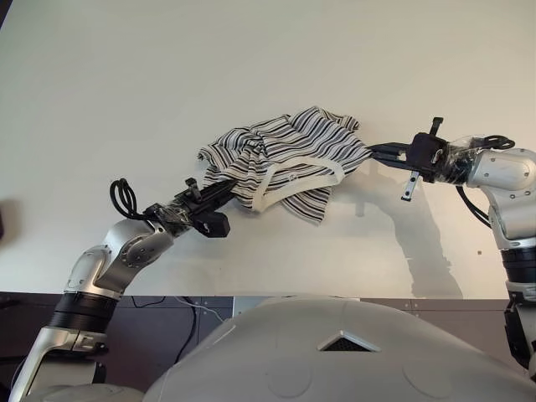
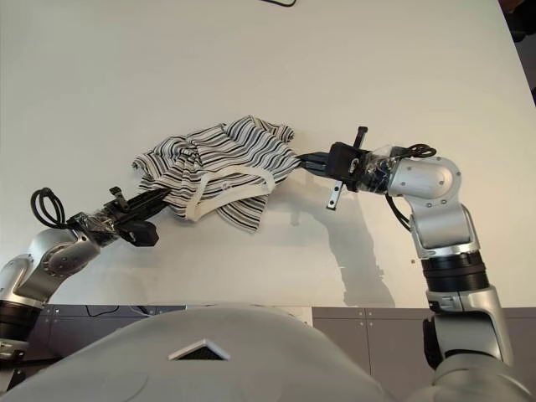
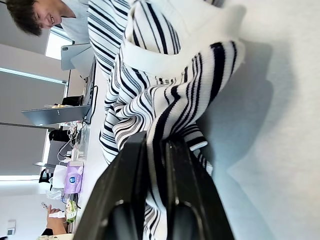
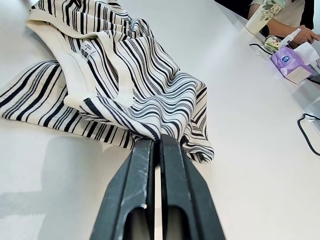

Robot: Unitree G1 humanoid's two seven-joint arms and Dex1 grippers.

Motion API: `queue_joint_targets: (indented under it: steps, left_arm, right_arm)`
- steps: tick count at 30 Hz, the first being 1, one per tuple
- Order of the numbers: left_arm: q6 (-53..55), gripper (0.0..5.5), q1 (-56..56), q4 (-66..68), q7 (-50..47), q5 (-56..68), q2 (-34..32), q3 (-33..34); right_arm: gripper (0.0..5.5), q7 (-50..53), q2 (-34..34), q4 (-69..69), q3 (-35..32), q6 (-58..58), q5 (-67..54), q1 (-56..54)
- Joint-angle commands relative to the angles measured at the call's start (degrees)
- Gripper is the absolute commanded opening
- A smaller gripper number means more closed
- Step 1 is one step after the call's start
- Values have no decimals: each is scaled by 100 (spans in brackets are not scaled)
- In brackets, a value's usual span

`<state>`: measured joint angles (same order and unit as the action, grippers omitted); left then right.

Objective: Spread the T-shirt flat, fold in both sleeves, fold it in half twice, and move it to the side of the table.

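Crumpled T-shirt (image 1: pixel 289 155) mid-frame on bench (image 1: pixel 126 84), long axis lower left to upper right, left gripper (image 1: pixel 228 183) and right gripper (image 1: pixel 370 151) pinching opposite ends

The shirt (image 1: pixel 285 159) lies heaped mid-worktop (image 1: pixel 126 84) as a raised obstacle. Open surface runs from its 9 through 12 to 2 o'clock, and at 6. The left gripper (image 1: pixel 228 186) occupies 8 o'clock and the right gripper (image 1: pixel 369 150) 3 o'clock, each clamped on cloth. A cable (image 2: pixel 280 3) lies at the far 12 o'clock edge.
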<state>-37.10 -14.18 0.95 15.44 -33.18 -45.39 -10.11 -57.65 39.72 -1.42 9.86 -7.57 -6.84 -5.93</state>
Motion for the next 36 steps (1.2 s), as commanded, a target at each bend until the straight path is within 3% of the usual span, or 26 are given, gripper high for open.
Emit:
queue_joint_targets:
  steps: [1,7,11,16,26,31,36]
  left_arm:
    - [244,12,49,2,211,433,35,123]
    - [1385,12,414,-666,963,2225,338,421]
    - [2607,12,1548,-769,1551,3086,510,532]
    - [3607,12,3246,13,1721,3415,774,700]
    - [1746,12,7236,5003,1450,2094,1049,56]
    - [1463,12,8725,6602,970,1761,1314,19]
    - [1186,12,9551,7120,642,1534,1257,18]
  right_arm:
    - [10,130,-46,-22,-26,-31,90,22]
    - [10,245,-154,-19,-211,284,-177,-265]
    - [10,436,-451,282,-493,941,-583,-1295]
    - [10,799,-797,1432,-509,1140,-358,-3069]
    - [10,2711,-1170,6399,-75,-894,1582,-6576]
    - [10,3664,-1286,7257,155,-1350,2208,-7486]
    - [10,4268,-1177,7449,86,-1527,2441,-8108]
